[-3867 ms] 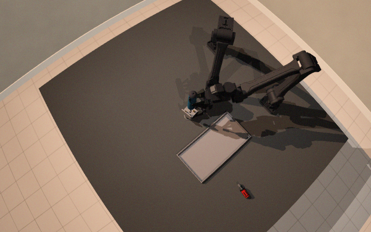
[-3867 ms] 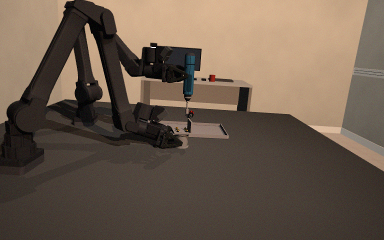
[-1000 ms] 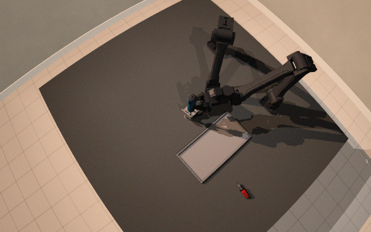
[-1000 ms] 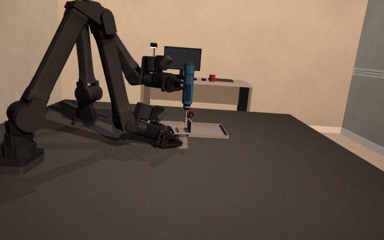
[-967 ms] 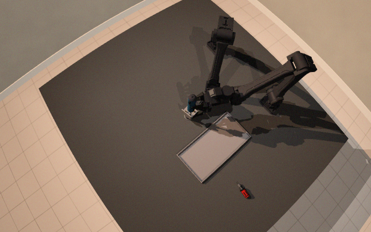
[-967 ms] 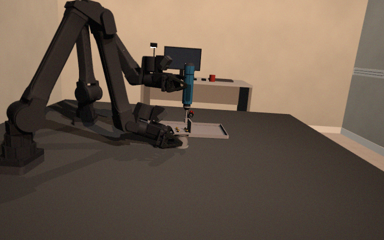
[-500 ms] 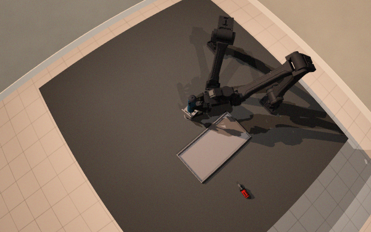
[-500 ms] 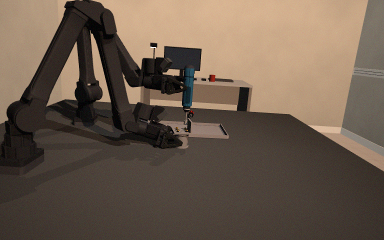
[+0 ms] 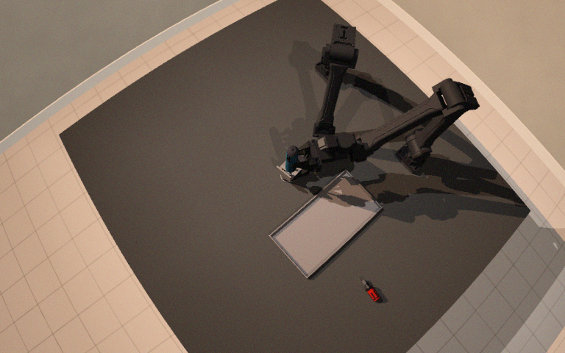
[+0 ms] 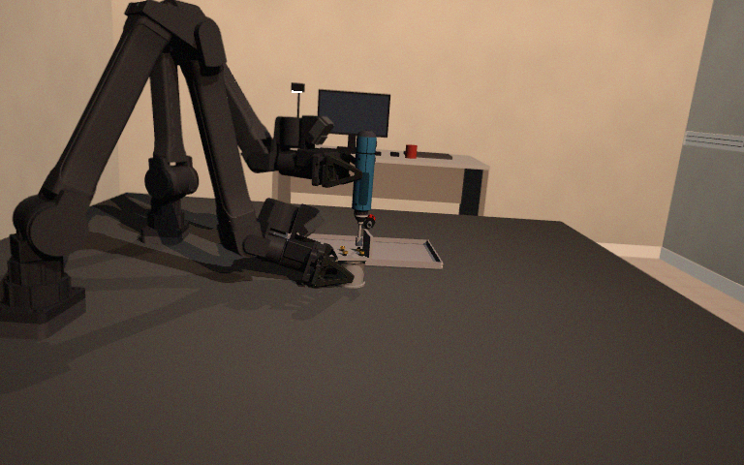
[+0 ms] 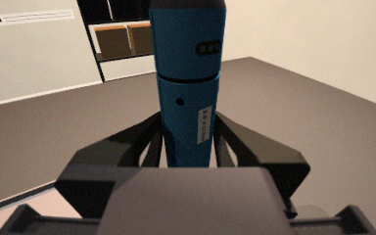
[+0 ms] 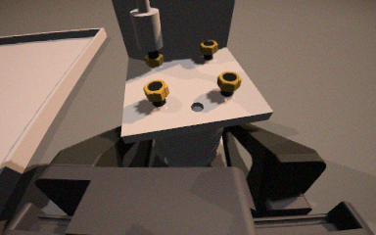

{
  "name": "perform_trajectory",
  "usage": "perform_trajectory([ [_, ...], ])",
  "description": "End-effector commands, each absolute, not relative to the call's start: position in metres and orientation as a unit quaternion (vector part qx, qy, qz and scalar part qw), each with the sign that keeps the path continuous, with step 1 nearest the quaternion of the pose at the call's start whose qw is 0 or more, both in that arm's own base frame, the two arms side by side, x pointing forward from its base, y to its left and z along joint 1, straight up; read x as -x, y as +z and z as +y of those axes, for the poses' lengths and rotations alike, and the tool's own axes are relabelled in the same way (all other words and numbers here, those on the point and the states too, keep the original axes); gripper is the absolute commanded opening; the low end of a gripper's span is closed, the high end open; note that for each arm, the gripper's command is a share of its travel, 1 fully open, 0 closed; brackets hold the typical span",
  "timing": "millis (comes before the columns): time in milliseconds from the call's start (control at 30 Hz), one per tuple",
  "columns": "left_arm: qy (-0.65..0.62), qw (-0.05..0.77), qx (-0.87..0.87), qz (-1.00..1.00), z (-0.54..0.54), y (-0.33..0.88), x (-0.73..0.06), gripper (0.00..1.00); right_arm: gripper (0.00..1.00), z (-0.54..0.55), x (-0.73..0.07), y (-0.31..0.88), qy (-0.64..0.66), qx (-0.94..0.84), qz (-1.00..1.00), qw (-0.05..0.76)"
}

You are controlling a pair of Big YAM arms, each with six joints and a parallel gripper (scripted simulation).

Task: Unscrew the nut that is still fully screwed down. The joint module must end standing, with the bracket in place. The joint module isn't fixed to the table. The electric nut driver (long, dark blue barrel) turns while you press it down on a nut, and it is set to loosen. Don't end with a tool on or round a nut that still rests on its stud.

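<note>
across the dark tabletop point(image 9: 199, 232) point(image 10: 439, 356) in a beige-walled room, fingers grasp the driver point(image 9: 291, 159) point(image 10: 364, 175) point(image 11: 188, 98) and module point(image 10: 356, 274) point(image 12: 188, 144).

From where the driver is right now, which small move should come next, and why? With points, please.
Probably lower the left gripper point(image 10: 357, 172) point(image 11: 188, 117) straight down a little: its driver point(image 10: 364, 172) point(image 11: 188, 88) has its socket point(image 12: 147, 30) just above the low nut point(image 12: 154, 60), while the right gripper point(image 10: 348, 278) point(image 12: 187, 117) is around the joint module point(image 10: 356, 274) point(image 12: 188, 144). The other three nuts sit higher.
</note>
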State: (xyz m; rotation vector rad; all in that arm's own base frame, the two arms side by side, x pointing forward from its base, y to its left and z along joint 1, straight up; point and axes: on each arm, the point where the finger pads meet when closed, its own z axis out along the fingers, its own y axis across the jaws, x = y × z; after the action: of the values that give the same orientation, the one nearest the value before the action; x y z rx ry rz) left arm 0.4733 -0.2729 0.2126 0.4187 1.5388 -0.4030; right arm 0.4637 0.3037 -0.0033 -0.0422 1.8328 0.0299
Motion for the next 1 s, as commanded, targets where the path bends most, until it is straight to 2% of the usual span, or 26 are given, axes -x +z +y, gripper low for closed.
perform_trajectory([
  [0,-0.183,0.722,-0.176,0.643,-0.272,0.258,-0.483,0.42,0.59,0.308,-0.469,0.005,0.02,0.013,0.788,0.616],
  [967,-0.181,0.714,-0.179,0.653,-0.271,0.238,-0.481,0.42,0.59,0.308,-0.469,0.005,0.02,0.013,0.788,0.616],
])
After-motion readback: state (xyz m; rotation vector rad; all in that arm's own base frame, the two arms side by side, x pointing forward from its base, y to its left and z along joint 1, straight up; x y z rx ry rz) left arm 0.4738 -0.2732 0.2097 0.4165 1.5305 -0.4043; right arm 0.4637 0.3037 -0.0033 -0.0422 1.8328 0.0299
